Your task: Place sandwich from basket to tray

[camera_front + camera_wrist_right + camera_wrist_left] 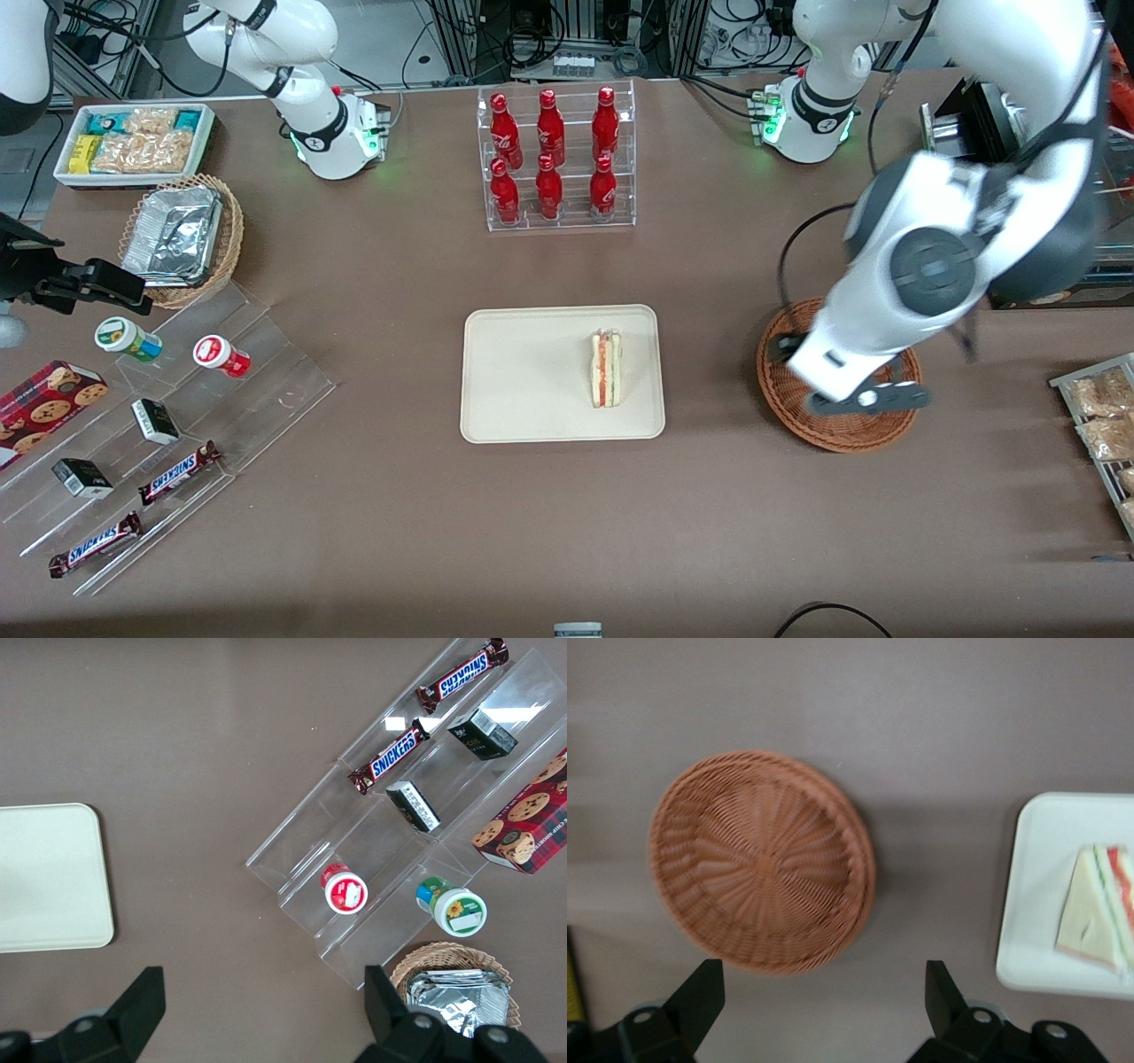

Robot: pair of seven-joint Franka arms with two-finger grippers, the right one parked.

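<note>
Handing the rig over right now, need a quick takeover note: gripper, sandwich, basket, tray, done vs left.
Gripper: open, holding nothing, hanging above the basket.
Basket: nothing in it in the left wrist view.
Sandwich: lying on the tray, in the part toward the working arm's end, inside the rim.
Done: sandwich is out of the basket and on the tray.
Left: nothing for the sandwich itself; probably only bring the left arm away from the basket.

"SNICKERS" reads in white-edged blue letters on two brown bars (95, 544) (179, 472) lying on the clear stepped rack (266, 372) toward the parked arm's end of the bench, while the white script on the red bottles (549, 151) looks like Coca-Cola's but stays illegible.
</note>
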